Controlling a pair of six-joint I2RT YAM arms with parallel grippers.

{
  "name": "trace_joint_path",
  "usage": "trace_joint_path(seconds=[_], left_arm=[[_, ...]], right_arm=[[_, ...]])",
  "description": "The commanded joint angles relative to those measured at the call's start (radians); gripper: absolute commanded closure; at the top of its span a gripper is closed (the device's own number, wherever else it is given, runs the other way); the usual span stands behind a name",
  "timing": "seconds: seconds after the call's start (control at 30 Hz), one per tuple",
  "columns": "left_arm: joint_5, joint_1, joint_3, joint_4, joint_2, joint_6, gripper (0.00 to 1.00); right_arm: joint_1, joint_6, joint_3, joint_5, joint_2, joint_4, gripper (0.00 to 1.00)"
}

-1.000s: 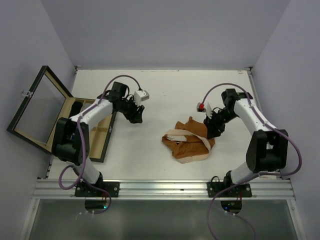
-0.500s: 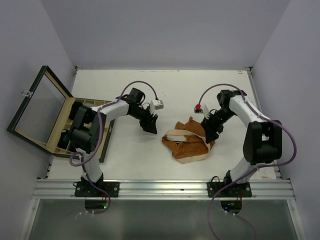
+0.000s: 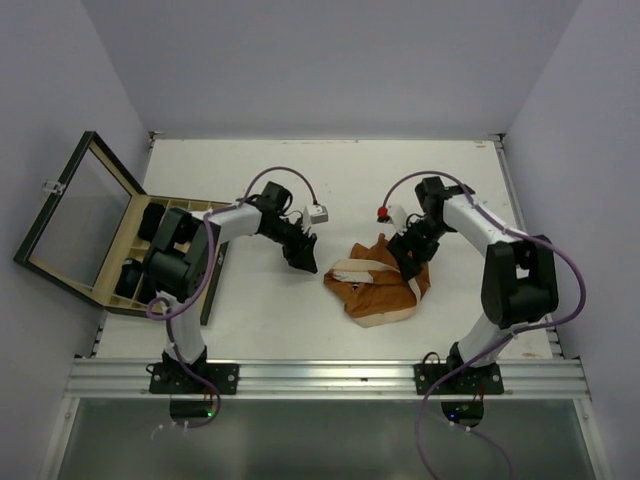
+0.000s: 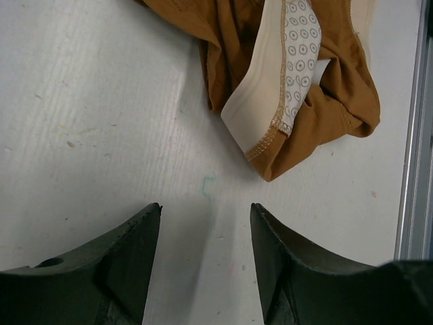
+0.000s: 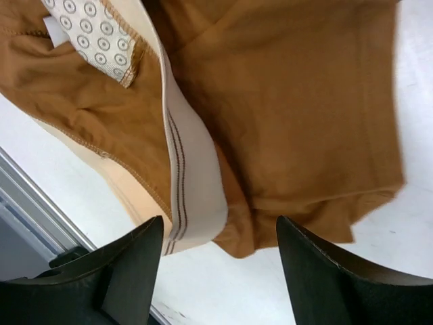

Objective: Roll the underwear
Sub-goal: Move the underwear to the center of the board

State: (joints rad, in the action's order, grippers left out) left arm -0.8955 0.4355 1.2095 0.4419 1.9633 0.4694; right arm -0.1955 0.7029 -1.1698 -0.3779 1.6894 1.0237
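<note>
White table (image 3: 300, 180), underwear (image 3: 375, 290) under right hand (image 3: 410, 262), near left hand (image 3: 303, 258)

- White table (image 3: 350, 180), lightly scuffed, with a small teal mark (image 4: 208, 184) on it, seen in the left wrist view.
- Wooden compartmented box (image 3: 213, 290) at the table's left edge.
- Glass lid (image 3: 75, 215) in a dark frame, swung open to the left of the box.
- Aluminium rail (image 3: 330, 378) along the table's near edge.
- Pale lavender walls (image 3: 330, 60) on three sides.

Bright, even light; soft shadows
</note>
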Motion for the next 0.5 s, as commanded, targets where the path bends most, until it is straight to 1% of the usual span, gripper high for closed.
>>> trace_joint_path(seconds=[0.0, 0.03, 0.07, 0.1, 0.13, 0.17, 0.2, 0.23, 0.27, 0.3, 0.33, 0.37, 0.4, 0.47], left_arm=[[-0.030, 0.005, -0.031, -0.026, -0.072, 0.043, 0.41], [-0.025, 0.005, -0.034, -0.028, -0.081, 0.044, 0.41], [-0.023, 0.005, -0.037, -0.025, -0.084, 0.044, 0.41], [-0.022, 0.003, -0.038, -0.020, -0.086, 0.046, 0.41], [-0.023, 0.003, -0.038, -0.017, -0.092, 0.052, 0.41], [-0.028, 0.002, -0.041, -0.017, -0.095, 0.057, 0.41], [-0.037, 0.000, -0.047, -0.017, -0.099, 0.060, 0.41], [-0.042, -0.004, -0.050, -0.017, -0.107, 0.061, 0.41], [-0.046, -0.006, -0.051, -0.009, -0.109, 0.070, 0.41], [-0.049, -0.006, -0.050, -0.005, -0.110, 0.075, 0.40], [-0.051, -0.007, -0.048, 0.003, -0.110, 0.081, 0.40], [-0.059, -0.009, -0.045, 0.021, -0.109, 0.096, 0.40], [-0.060, -0.007, -0.039, 0.027, -0.107, 0.098, 0.39], [-0.057, -0.007, -0.031, 0.046, -0.107, 0.107, 0.39]], right_arm=[[-0.004, -0.005, -0.117, 0.042, -0.040, -0.025, 0.28], [-0.004, -0.002, -0.143, 0.062, -0.002, 0.016, 0.28], [-0.004, 0.003, -0.172, 0.060, 0.022, 0.044, 0.31], [-0.004, 0.007, -0.226, 0.056, 0.042, 0.074, 0.32], [-0.005, 0.029, -0.244, 0.010, 0.064, 0.144, 0.33], [-0.004, 0.062, -0.254, -0.013, 0.069, 0.173, 0.35], [-0.005, 0.163, -0.240, -0.039, 0.050, 0.193, 0.36], [-0.004, 0.220, -0.222, -0.055, 0.024, 0.209, 0.37], [0.001, 0.292, -0.184, -0.091, -0.043, 0.219, 0.37], [0.005, 0.434, -0.162, -0.104, -0.074, 0.219, 0.37], [0.016, 0.523, -0.145, -0.125, -0.101, 0.225, 0.36], [0.028, 0.618, -0.130, -0.177, -0.150, 0.231, 0.33], [0.042, 0.755, -0.093, -0.184, -0.167, 0.225, 0.31], [0.041, 0.876, -0.068, -0.161, -0.175, 0.197, 0.25]])
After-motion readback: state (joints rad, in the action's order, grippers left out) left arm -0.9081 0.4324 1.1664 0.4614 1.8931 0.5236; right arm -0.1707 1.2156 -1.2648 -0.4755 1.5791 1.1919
